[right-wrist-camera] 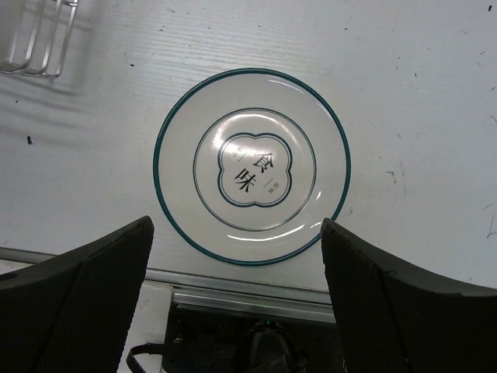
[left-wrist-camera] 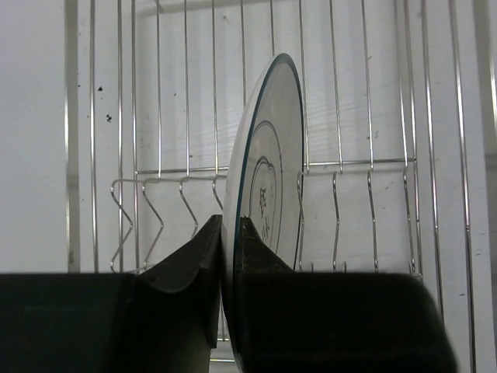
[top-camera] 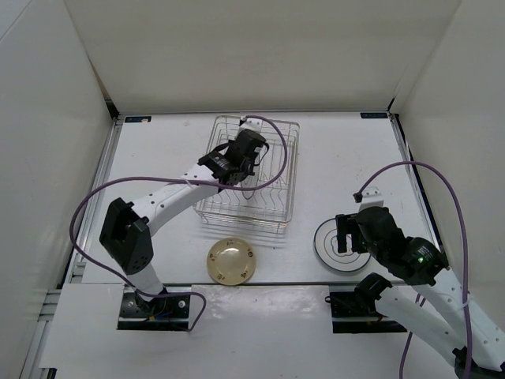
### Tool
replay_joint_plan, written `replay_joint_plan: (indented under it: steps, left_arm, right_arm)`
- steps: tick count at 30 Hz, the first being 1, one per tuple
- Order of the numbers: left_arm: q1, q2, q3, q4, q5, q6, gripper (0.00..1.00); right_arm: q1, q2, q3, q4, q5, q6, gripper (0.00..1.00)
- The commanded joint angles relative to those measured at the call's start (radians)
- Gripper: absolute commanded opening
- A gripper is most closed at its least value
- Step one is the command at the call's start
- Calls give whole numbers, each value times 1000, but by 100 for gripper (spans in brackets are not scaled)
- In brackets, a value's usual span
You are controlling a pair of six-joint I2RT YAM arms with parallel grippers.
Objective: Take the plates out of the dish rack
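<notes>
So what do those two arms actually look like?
The left arm and right arm are white tubes linked by chunky black joints. A purple cable loops along each. The right one shows a small green light. Each ends in two broad dark fingers, finely dotted inside.

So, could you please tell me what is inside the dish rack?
One ringed plate stands on edge, its rim pinched by the left gripper. The arm covers part of the rack from above, so more could be hidden.
</notes>
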Motion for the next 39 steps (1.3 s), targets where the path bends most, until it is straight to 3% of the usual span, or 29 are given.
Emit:
replay_joint_plan:
  steps: [1,5,9,14,17,22,26,32,39]
  left_arm:
    - [-32,-137,39,150,42,-90,2]
    - [-30,-220,-62,267,137,-156,0]
    - [-32,-274,-94,283,247,-220,0]
    - [-30,-331,-179,327,264,-268,0]
    - [-30,-325,-220,376,345,-311,0]
    - [-29,-210,-238,407,537,-419,0]
    - [-30,-136,-301,618,675,-499,0]
    - [-56,-1,-268,744,861,-570,0]
    - [-116,87,-194,752,922,-552,5]
  right_arm:
    - [1,-10,-6,25,27,8,90]
    - [0,-51,-6,22,37,17,90]
    - [0,-94,-6,14,52,28,90]
    - [0,-135,-6,6,77,40,90]
    - [0,-163,-4,6,93,46,90]
    - [-2,-223,-9,6,115,56,90]
    - [-3,-244,-9,5,123,56,90]
    - [-2,-241,-11,3,120,60,90]
    - [-3,-243,-12,5,120,57,90]
